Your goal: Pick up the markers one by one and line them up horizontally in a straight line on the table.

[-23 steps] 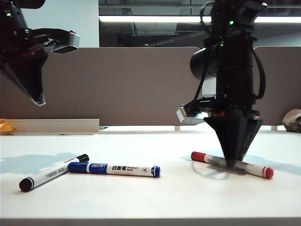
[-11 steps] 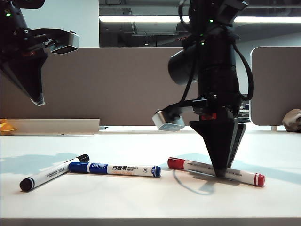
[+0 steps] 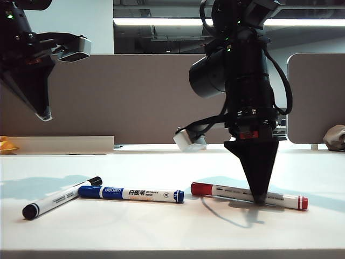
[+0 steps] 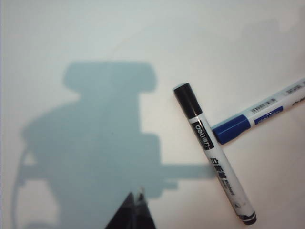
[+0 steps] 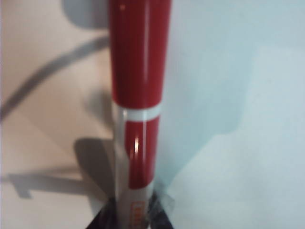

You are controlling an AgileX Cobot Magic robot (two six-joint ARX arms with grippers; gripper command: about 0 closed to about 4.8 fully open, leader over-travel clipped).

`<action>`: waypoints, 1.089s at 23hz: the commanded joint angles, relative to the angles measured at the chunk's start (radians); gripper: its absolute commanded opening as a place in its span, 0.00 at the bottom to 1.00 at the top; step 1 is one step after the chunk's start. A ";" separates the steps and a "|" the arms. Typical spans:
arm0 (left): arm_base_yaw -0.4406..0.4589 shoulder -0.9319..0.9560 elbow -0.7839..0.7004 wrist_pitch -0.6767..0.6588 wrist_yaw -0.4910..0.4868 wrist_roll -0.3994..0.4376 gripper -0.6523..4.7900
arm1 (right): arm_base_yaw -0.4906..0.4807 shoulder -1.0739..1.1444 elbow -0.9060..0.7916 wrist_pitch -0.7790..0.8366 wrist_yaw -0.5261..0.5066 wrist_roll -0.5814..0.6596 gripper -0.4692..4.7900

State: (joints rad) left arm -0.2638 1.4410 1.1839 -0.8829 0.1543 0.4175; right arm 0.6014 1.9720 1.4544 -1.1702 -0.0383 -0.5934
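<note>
Red marker (image 3: 249, 196) lies low on the table (image 3: 161, 226), right gripper (image 3: 260, 200) pointing straight down and clamped on its barrel, while the left gripper (image 3: 46, 114), pinched together, hangs high above the black (image 3: 61, 197) and blue markers (image 3: 131, 193).

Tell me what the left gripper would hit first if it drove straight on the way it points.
Probably bare table: the shut left gripper hangs high, pointing down, with the black marker off to one side, though depth is uncertain.
</note>
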 commanded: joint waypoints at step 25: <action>0.001 -0.004 0.003 0.016 0.007 0.023 0.11 | 0.056 -0.002 0.000 0.003 0.161 -0.140 0.29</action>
State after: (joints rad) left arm -0.2638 1.4406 1.1843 -0.8745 0.1543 0.4347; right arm 0.6487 1.9724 1.4544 -1.1507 0.1349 -0.7284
